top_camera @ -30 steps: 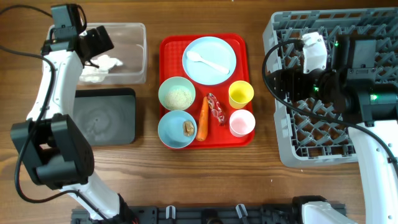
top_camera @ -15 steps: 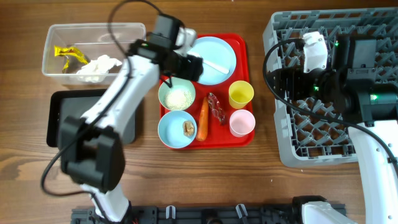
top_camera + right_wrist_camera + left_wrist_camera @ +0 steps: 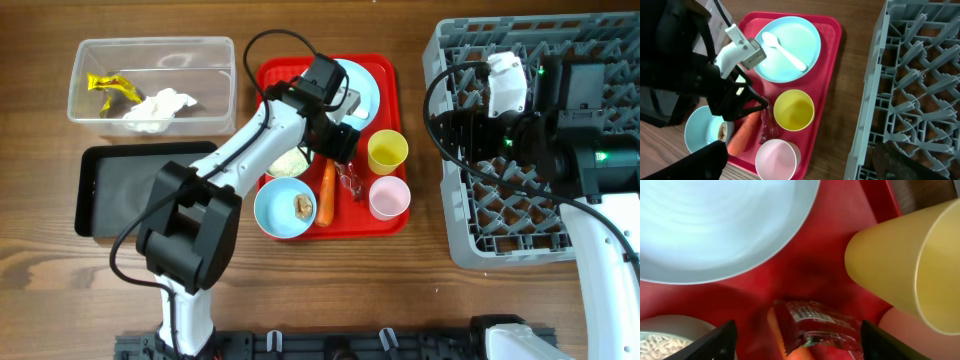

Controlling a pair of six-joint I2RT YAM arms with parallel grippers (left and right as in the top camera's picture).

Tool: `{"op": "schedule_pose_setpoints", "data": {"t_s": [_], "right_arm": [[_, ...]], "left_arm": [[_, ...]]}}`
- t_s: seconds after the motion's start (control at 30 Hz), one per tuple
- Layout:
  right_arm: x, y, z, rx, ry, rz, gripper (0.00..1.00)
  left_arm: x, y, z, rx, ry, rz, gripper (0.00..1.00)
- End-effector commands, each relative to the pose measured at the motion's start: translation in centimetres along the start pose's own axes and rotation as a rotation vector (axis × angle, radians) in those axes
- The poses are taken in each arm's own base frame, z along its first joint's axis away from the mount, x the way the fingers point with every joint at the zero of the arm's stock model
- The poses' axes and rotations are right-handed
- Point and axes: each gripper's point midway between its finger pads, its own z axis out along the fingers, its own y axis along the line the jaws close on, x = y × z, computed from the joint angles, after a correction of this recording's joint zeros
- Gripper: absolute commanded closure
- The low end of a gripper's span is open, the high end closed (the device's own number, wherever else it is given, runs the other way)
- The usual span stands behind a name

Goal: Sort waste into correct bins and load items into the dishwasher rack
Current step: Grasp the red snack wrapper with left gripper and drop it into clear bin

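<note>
My left gripper [image 3: 338, 143] is open and empty, low over the red-and-white wrapper [image 3: 815, 322] and the top of the orange carrot [image 3: 326, 192] on the flat red tray [image 3: 385, 226]. The wrapper lies between its fingers [image 3: 797, 330]. The yellow cup [image 3: 387, 152] and pink cup [image 3: 389, 197] stand to the right. The pale blue plate [image 3: 365, 85] carries a white spoon [image 3: 785, 50]. One bowl [image 3: 283, 160] holds rice, the other [image 3: 280, 208] a brown lump. My right gripper [image 3: 452, 128] is open and empty above the grey rack's [image 3: 500, 225] left edge.
The clear tub [image 3: 150, 42] at the back left holds a yellow scrap [image 3: 110, 84] and a crumpled white tissue [image 3: 155, 108]. The black tray [image 3: 140, 190] lies in front of it, with nothing visible in it. Bare wood separates the red tray from the rack.
My left arm swung from the clear tub across to the red tray and now hovers over the wrapper. The yellow scrap now lies in the tub. The right arm has not moved.
</note>
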Motion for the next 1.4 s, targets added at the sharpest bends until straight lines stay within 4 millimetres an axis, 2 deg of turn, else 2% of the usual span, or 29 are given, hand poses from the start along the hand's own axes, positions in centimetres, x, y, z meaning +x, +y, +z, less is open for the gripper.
{"op": "schedule_pose_setpoints", "data": {"t_s": [0.0, 0.07, 0.6, 0.83, 1.0, 1.07, 1.17, 1.2, 1.23, 1.27, 1.37], "right_arm": [[-0.4, 0.3, -0.2, -0.011, -0.005, 0.007, 0.05], [-0.4, 0.3, -0.2, -0.011, -0.006, 0.006, 0.06], [-0.4, 0.3, -0.2, -0.011, -0.006, 0.006, 0.07], [-0.4, 0.3, -0.2, -0.011, -0.006, 0.006, 0.07], [-0.4, 0.3, -0.2, -0.01, -0.006, 0.006, 0.07], [-0.4, 0.3, -0.2, -0.01, -0.006, 0.006, 0.07], [-0.4, 0.3, -0.2, -0.01, -0.006, 0.006, 0.07], [-0.4, 0.3, -0.2, -0.01, -0.006, 0.006, 0.07], [-0.4, 0.3, -0.2, -0.01, -0.006, 0.006, 0.07], [-0.4, 0.3, -0.2, -0.01, -0.006, 0.006, 0.07], [-0.4, 0.3, -0.2, -0.01, -0.006, 0.006, 0.07]], "left_arm": [[0.8, -0.3, 1.1, 0.019, 0.041, 0.013, 0.24], [0.9, -0.3, 1.2, 0.019, 0.043, 0.013, 0.29], [1.5, -1.4, 1.7, 0.072, 0.069, 0.008, 0.95], [0.9, -1.9, 1.4, 0.096, 0.047, 0.014, 0.96], [-2.0, -3.1, -2.0, 0.129, -0.052, -0.039, 0.96], [-3.5, -3.2, -4.5, 0.133, -0.117, -0.063, 0.96], [-4.7, -1.6, -7.7, 0.104, -0.196, -0.13, 0.96], [-5.0, -0.8, -8.7, 0.096, -0.22, -0.152, 0.96], [-5.5, 1.2, -10.4, 0.062, -0.265, -0.208, 0.96], [-5.7, 2.4, -11.2, 0.04, -0.287, -0.239, 0.96], [-5.9, 9.0, -15.4, -0.068, -0.394, -0.356, 0.96]]}}
